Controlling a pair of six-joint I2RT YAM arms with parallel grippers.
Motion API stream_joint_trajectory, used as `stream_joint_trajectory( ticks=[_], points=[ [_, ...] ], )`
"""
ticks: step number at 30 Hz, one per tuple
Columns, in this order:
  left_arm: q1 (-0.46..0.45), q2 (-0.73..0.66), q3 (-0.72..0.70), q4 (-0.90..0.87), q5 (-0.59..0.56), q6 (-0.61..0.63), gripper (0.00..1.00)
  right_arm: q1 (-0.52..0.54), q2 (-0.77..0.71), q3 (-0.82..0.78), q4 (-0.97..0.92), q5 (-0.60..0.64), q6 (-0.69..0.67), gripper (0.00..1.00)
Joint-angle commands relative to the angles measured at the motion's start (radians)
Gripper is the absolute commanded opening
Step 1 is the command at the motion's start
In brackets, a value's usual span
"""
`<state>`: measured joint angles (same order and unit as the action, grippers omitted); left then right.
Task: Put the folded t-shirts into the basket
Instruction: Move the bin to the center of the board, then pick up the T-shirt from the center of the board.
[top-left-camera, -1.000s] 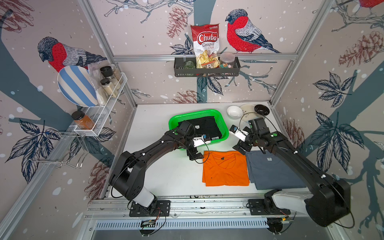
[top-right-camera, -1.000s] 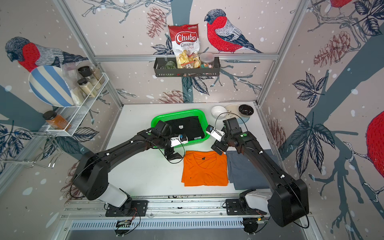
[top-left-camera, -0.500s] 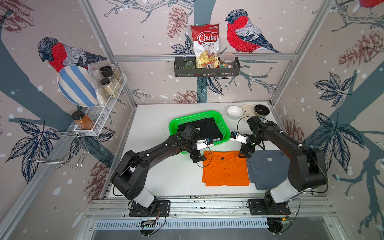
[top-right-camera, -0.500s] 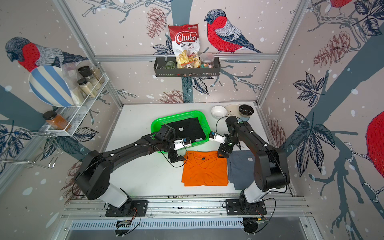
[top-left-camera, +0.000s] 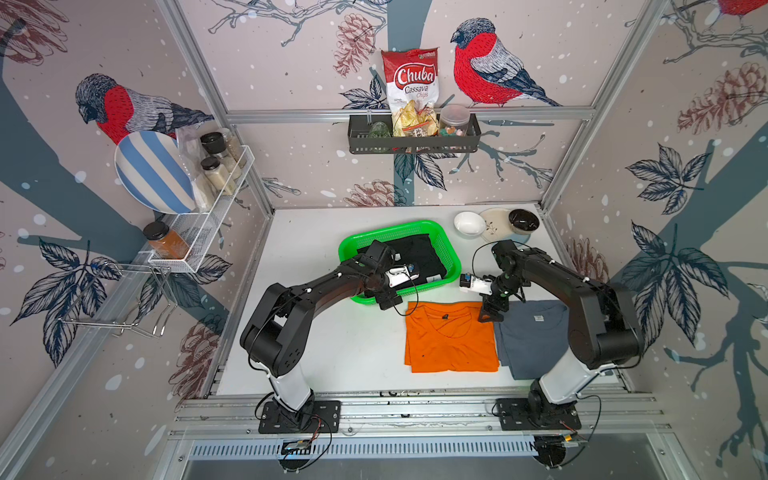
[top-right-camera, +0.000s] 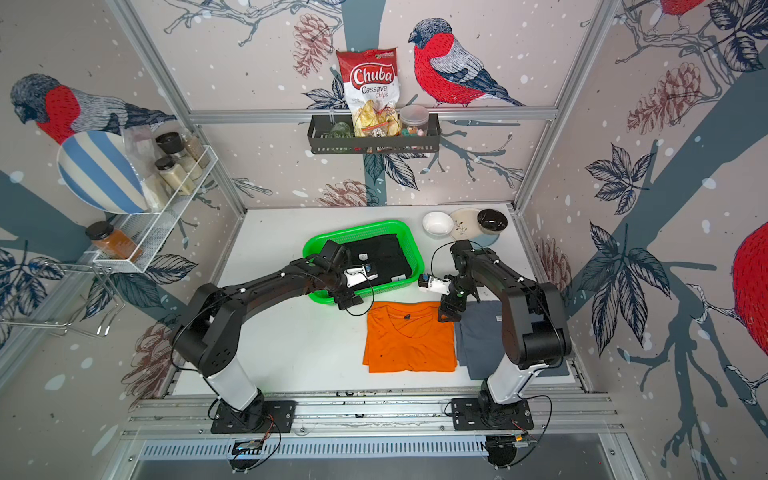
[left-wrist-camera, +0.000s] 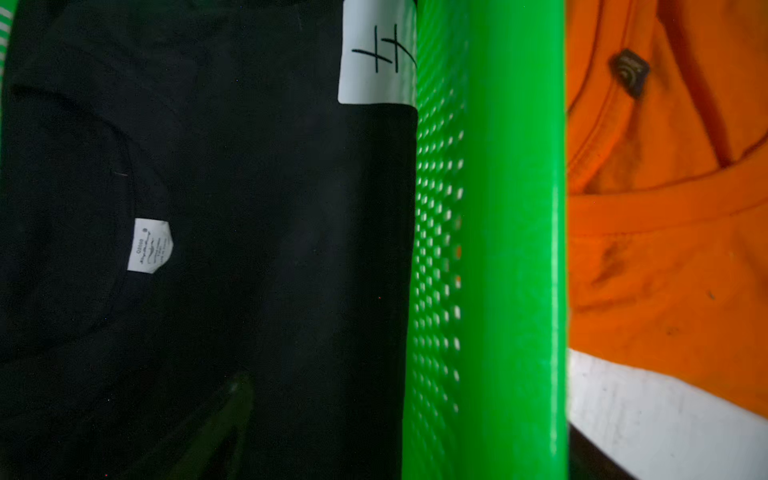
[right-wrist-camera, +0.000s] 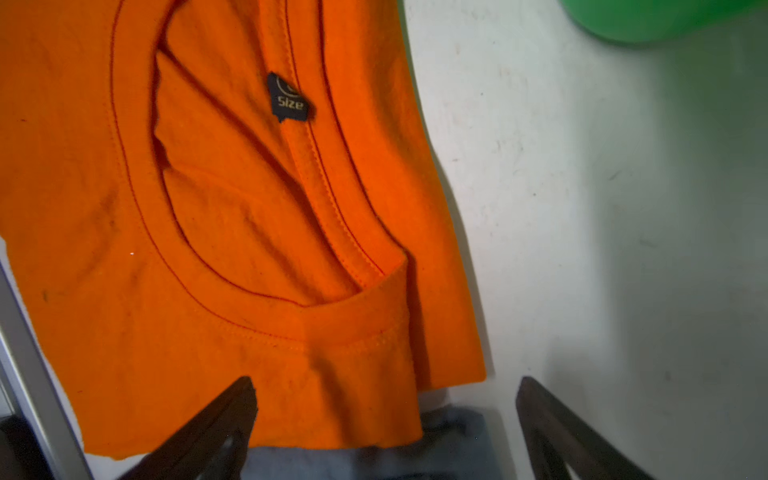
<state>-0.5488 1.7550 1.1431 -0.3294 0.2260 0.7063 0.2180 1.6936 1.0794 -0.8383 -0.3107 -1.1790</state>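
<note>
Black shirt (top-left-camera: 419, 255) in basket (top-left-camera: 448, 251) – part hid under left arm in both top views. Grey-blue shirt (top-left-camera: 536, 336) – outer edge lay beneath right arm. Left claw (top-left-camera: 388, 300): in left wrist view only parts of both fingers showed, blurred, cut by frame edge; tag (left-wrist-camera: 149, 245) print too small to read. Right wrist view: grey-blue shirt blurred sliver at frame edge, basket mere blurred green corner, orange shirt (right-wrist-camera: 208, 208) cut off.
</note>
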Motion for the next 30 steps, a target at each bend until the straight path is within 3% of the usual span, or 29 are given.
stream_joint_trajectory(
  ticks=[1,9,16,23,30],
  points=[
    [0.008,0.033,0.026,0.026,-0.025,-0.015,0.93,0.002,0.02,-0.003,0.064,0.017,-0.058,0.96],
    [0.014,0.073,0.124,-0.022,-0.036,-0.026,0.93,0.007,0.112,0.065,0.025,0.014,-0.096,0.94],
    [0.046,-0.081,0.141,-0.221,0.129,0.038,0.94,0.014,0.205,0.108,-0.016,-0.016,-0.095,0.91],
    [0.048,-0.233,0.072,-0.303,0.291,0.043,0.94,0.024,0.261,0.157,-0.063,-0.019,-0.102,0.74],
    [0.035,-0.186,-0.008,-0.198,0.355,0.006,0.92,0.044,0.254,0.151,-0.066,-0.022,-0.094,0.6]
  ],
)
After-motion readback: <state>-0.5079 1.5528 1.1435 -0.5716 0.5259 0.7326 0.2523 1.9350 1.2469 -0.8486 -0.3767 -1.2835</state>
